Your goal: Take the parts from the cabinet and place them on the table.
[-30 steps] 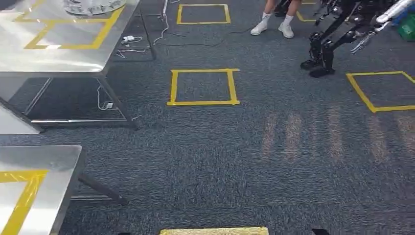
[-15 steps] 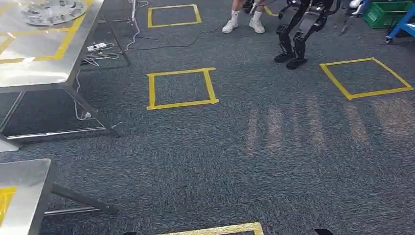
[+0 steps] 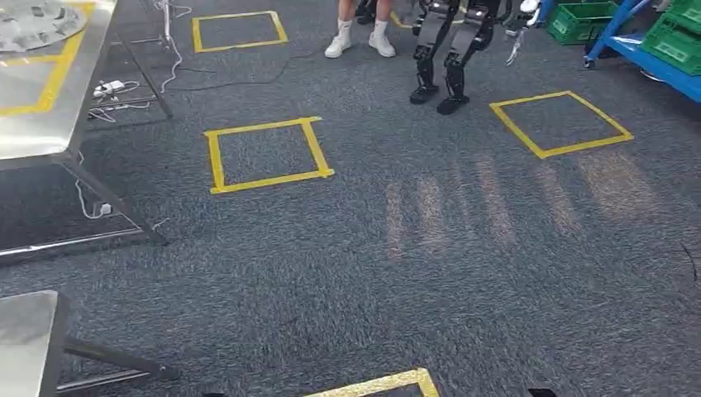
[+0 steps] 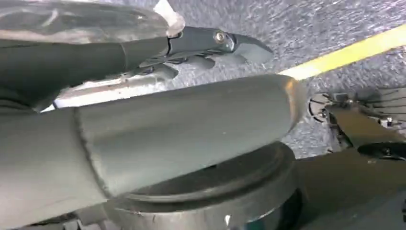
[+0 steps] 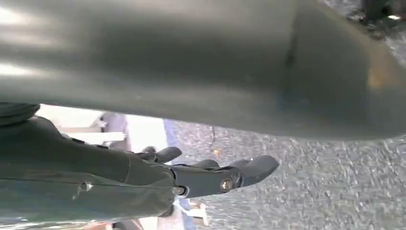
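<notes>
In the left wrist view my left hand [image 4: 158,96] hangs over the carpet with its dark fingers [image 4: 215,40] stretched out and its thick grey thumb [image 4: 191,129] apart from them, holding nothing. My right hand [image 5: 201,143] hangs the same way, with its fingers [image 5: 230,177] straight and nothing in them. A steel table [image 3: 45,116] with yellow tape stands at the far left, and a round silver part [image 3: 33,21] lies on it. A blue rack [image 3: 653,54] with green bins [image 3: 583,21] stands at the far right.
Grey carpet with yellow tape squares [image 3: 264,153] [image 3: 560,122] lies ahead. Another black robot [image 3: 450,50] and a person's legs in white shoes [image 3: 360,37] stand at the far middle. A second steel table corner [image 3: 29,339] is near left. Cables [image 3: 116,87] lie under the far table.
The camera has swung to the right, so the whole scene has shifted left. The tables slid toward the left edge, and the blue rack with green bins came into view.
</notes>
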